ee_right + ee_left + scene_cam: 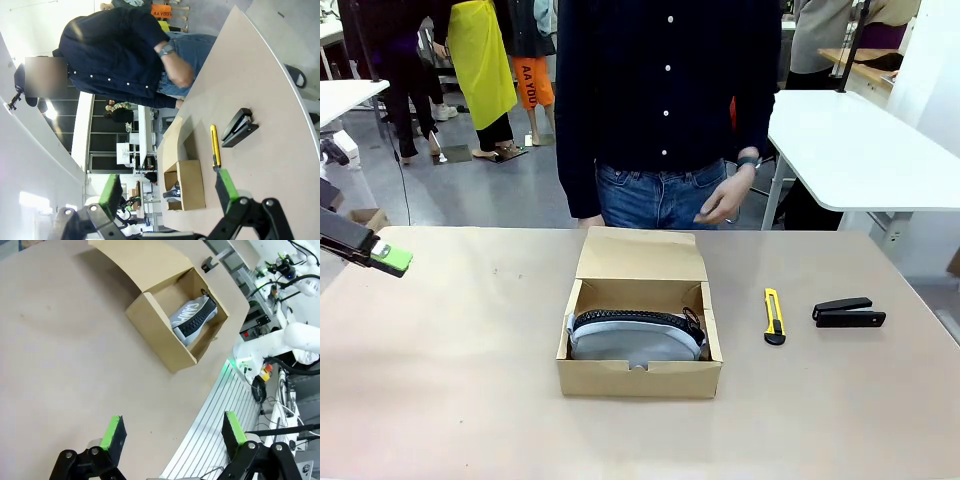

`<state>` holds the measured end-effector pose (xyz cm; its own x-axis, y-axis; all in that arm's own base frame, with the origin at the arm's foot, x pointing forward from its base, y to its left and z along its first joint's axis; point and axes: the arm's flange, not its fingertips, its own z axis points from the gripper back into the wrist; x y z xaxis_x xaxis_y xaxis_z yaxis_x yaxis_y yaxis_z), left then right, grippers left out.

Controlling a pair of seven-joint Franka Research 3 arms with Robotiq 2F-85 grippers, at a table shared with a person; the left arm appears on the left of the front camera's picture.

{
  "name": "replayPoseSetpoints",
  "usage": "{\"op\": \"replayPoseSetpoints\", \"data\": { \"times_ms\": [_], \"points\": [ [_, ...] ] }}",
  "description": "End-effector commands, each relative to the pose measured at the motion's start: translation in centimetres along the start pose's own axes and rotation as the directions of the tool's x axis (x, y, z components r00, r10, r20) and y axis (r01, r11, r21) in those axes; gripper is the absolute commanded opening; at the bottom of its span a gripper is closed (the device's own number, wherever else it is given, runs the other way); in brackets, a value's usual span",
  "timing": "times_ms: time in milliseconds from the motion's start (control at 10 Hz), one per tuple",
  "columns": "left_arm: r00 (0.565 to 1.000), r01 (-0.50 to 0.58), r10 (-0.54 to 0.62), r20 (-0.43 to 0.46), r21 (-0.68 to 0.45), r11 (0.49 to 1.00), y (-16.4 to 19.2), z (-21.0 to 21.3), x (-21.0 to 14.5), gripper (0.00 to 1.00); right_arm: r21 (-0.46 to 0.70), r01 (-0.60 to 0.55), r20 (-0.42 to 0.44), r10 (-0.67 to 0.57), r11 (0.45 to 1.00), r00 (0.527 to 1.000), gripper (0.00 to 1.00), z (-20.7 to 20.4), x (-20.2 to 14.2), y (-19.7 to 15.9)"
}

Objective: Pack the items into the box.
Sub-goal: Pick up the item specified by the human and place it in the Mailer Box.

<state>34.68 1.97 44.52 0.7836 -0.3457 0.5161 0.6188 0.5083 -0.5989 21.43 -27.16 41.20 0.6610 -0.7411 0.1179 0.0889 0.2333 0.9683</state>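
Note:
The brown cardboard box [640,378] stands mid-table with its flap lid raised toward the person. The grey zip pouch [635,337] lies inside it, its black zipper edge up. On the table to the right, the black stapler [848,314] lies apart from the box. My left gripper [390,259] hovers at the far left edge, well away from the box. The left wrist view has that gripper [172,432] open and empty, with the box [155,330] and pouch [192,317] beyond. My right gripper [167,192] is open and empty, with the stapler [240,127] and box [191,185] ahead.
A yellow-and-black utility knife [774,316] lies between box and stapler. A person stands at the far edge, one hand [720,200] hanging above the table. A white table [860,150] stands at the back right. Bare tabletop [460,380] spreads left of the box.

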Motion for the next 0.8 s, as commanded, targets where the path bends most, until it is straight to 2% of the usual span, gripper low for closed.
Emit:
{"op": "replayPoseSetpoints", "data": {
  "times_ms": [0, 700],
  "points": [
    [1.0, 0.014, -0.014, 0.0, 0.003, 1.0, 0.14, 0.24, -0.17, 1.0, 0.028, -0.026, 0.02, 0.025, 0.999, 0.999, 1.0, -0.08, 0.26, 0.16],
    [1.0, 0.014, -0.014, 0.0, 0.003, 1.0, 0.14, 0.24, -0.17, 1.0, 0.028, -0.026, 0.02, 0.025, 0.999, 0.999, 1.0, -0.08, 0.26, 0.16]
  ]
}}
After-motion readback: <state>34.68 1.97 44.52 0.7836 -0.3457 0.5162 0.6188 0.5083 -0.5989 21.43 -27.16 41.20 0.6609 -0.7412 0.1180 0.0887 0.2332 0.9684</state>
